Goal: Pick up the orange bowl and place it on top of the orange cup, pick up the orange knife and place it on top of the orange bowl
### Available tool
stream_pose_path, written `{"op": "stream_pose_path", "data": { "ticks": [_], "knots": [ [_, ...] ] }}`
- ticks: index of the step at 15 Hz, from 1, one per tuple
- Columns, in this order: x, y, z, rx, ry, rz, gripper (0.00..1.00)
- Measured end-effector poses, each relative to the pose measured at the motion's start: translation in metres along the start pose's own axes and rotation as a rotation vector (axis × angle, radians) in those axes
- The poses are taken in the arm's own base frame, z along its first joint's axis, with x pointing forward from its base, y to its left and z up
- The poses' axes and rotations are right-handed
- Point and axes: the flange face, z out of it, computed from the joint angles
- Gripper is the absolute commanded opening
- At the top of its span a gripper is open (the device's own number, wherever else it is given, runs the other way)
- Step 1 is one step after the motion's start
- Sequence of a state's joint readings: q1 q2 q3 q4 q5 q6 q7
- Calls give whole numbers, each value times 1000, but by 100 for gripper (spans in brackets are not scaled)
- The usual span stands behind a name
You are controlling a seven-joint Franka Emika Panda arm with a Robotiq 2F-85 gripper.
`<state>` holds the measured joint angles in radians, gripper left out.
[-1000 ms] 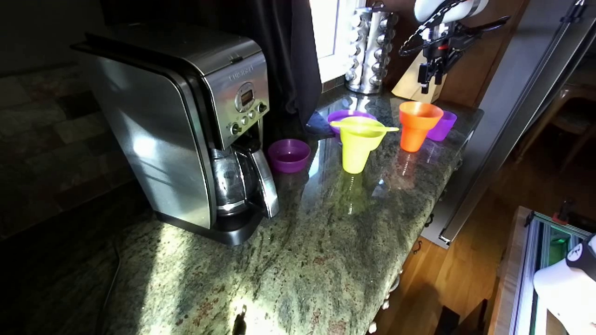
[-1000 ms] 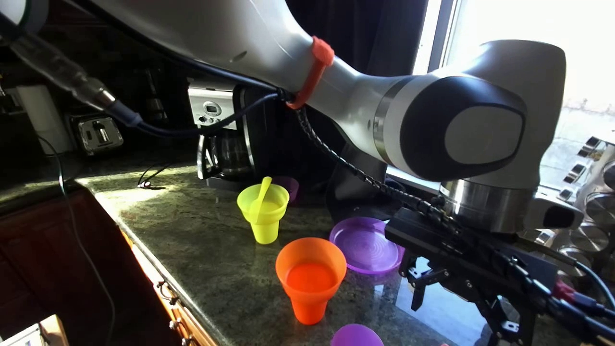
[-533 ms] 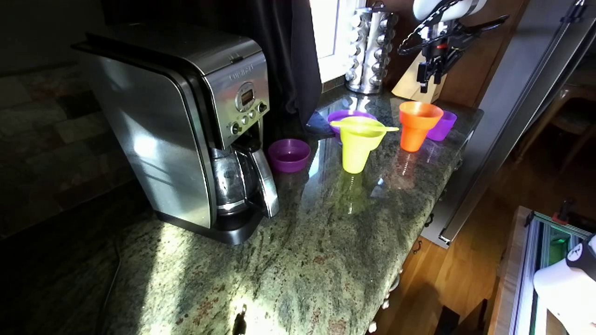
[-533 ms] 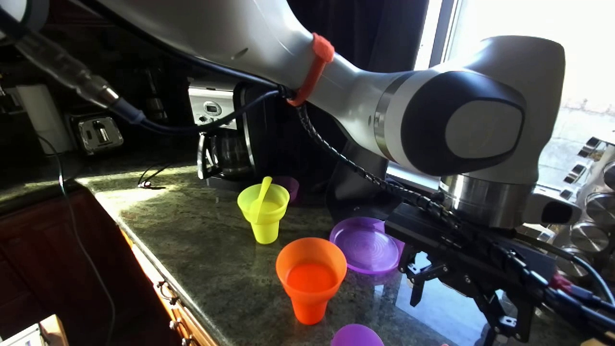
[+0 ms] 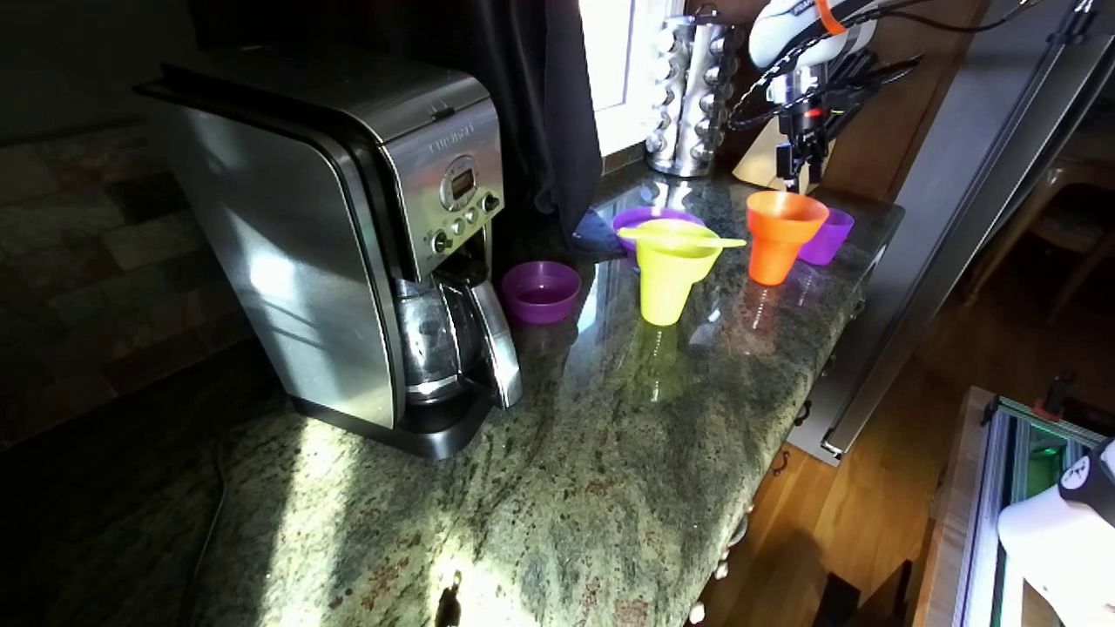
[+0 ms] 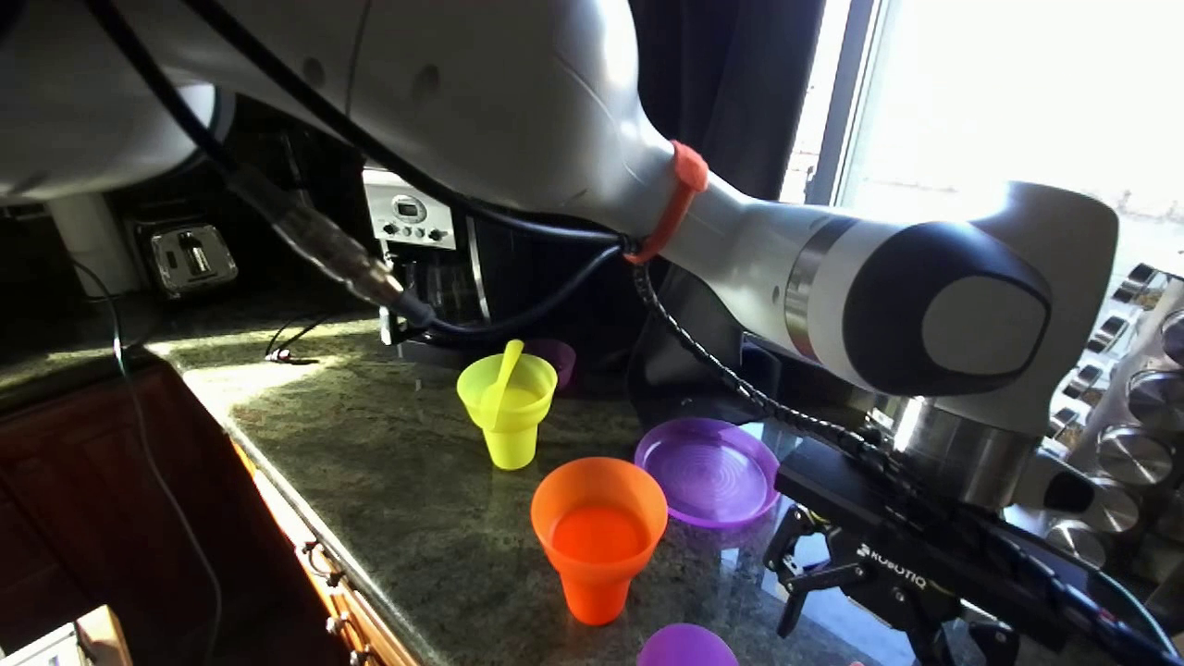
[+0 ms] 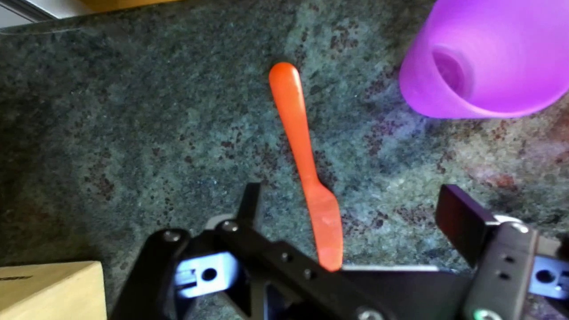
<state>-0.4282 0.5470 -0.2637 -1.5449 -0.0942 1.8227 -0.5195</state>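
The orange bowl (image 5: 787, 207) sits on top of the orange cup (image 5: 768, 263) on the counter. The same stack shows in an exterior view, with the bowl (image 6: 599, 536) facing up over the narrower cup (image 6: 596, 603). The orange knife (image 7: 306, 166) lies flat on the stone counter in the wrist view, its handle pointing away and its blade end towards the gripper. My gripper (image 7: 354, 208) is open and empty. The blade lies between the fingers in the view, nearer the left one, and its tip meets the gripper's outline. In an exterior view the gripper (image 5: 802, 178) hangs behind the orange stack.
A purple cup (image 7: 484, 62) stands beside the knife. A wooden block (image 7: 53, 291) stands close at lower left. A yellow bowl and cup with a yellow utensil (image 6: 507, 407), a purple dish (image 6: 708, 472), a coffee maker (image 5: 348, 244) and a spice rack (image 5: 697, 96) share the counter.
My arm has come down, with the gripper lower over the counter and shifted a little left in one view. The gripper stays open. The bowl, cups and other dishes have not moved.
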Motion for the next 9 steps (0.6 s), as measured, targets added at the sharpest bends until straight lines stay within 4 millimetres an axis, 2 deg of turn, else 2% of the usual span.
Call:
{"op": "stream_pose_path", "data": {
  "ticks": [4,9],
  "knots": [
    [17,7,16,-1,-9,-58,100],
    [27,16,32,-5,-36,-125,100]
  ]
}}
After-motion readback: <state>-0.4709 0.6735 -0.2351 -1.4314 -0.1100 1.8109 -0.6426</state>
